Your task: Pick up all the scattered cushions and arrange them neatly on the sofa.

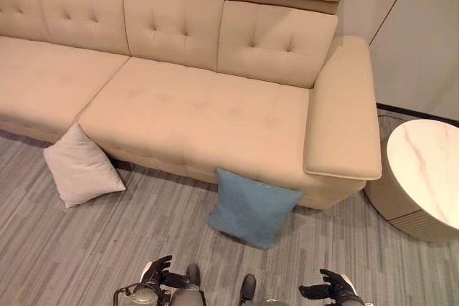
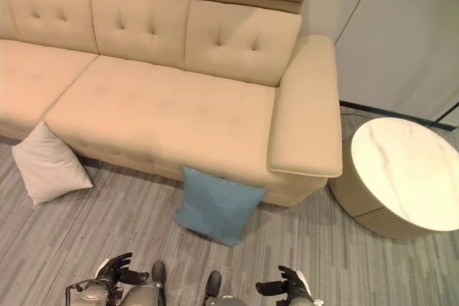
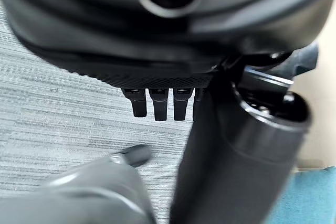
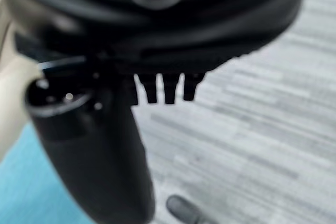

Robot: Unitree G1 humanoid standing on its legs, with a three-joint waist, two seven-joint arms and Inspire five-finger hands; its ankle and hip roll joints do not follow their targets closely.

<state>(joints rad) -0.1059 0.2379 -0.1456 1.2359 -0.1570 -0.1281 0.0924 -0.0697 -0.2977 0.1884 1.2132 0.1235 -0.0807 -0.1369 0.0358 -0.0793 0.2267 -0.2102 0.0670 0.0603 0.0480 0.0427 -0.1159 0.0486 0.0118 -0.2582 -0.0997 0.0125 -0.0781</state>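
Below, blue cushion [image 1: 251, 208] against sofa [image 1: 201, 116] front

Cut off and blurred

The sofa [image 1: 201, 112] runs off the left edge; the round table [image 2: 401, 170] is clipped right. My left hand [image 1: 159, 274] looks relaxed, perhaps; its wrist view blurs.

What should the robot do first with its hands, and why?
Probably reach both open hands, left hand and right hand, toward the blue cushion. It leans on the sofa front, on the floor directly ahead; the white cushion lies farther left.
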